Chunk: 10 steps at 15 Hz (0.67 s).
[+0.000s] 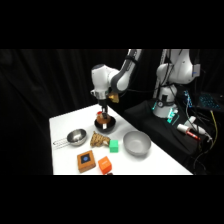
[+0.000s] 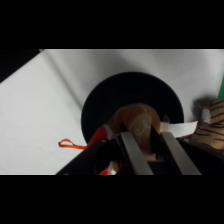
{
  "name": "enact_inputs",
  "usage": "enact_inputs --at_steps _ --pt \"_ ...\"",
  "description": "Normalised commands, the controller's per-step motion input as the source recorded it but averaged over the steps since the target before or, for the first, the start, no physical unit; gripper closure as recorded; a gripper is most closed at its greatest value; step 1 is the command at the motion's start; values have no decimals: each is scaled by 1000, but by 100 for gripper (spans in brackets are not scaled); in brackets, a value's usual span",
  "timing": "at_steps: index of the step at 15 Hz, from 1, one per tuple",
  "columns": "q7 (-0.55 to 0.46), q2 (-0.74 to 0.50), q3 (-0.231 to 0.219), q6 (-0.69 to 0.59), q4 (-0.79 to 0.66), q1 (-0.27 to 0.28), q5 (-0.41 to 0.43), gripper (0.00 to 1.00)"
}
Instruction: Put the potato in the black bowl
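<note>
The potato, a tan-brown lump with a reddish patch, sits between my fingers just above the inside of the black bowl at the table's middle back. My gripper comes straight down from above and is shut on the potato. In the wrist view the potato fills the space between the two fingers, with the glossy black bowl round beneath it. My gripper hovers over the bowl's nearer half. Whether the potato touches the bowl's bottom I cannot tell.
A brown striped lump lies right in front of the black bowl, also at the wrist view's right edge. Nearby are a metal handled bowl, a green cube, a grey bowl, an orange cube and a brown block.
</note>
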Motion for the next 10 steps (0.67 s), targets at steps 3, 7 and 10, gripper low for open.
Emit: enact_inputs --at_steps 3,7,10 --pt "122 -221 -99 -81 -13 69 -166 19" --pt "76 -490 -58 -508 43 76 -242 0" --pt "-107 -563 73 -759 180 14 -52 0"
